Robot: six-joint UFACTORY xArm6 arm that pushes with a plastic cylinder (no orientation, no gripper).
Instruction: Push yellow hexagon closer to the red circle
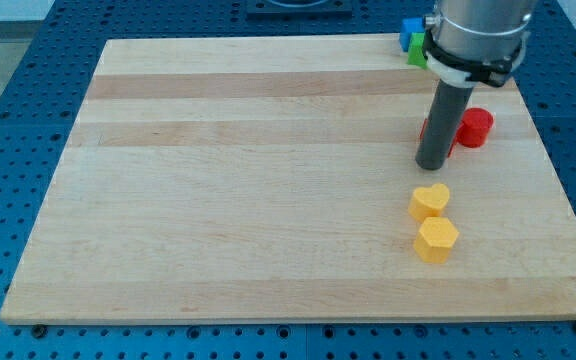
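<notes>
Resting on the bench [268,200] toward the view's right, my tip [430,165] stands at the lower end of a straight dark rod; this arm carries no jaws, so nothing is spread, pressed together or pinching. Just beside the rod on the view's right lie two red pieces: a red block [452,140] whose shape I cannot make out because the rod hides most of it, and beyond it the red circle [475,127], close to or touching that block. Below my tip, toward the view's bottom, sits a yellow heart [430,200], near the tip but apart from it. The yellow hexagon [435,240] lies right under the heart, the two yellow pieces touching or nearly so, which puts the heart between my tip and the hexagon. The hexagon is well apart from the red circle, with the heart and the rod roughly between them. At the view's top right corner a blue block [408,32] and a green block [417,50] peek out beside the arm's grey body, shapes unclear.
</notes>
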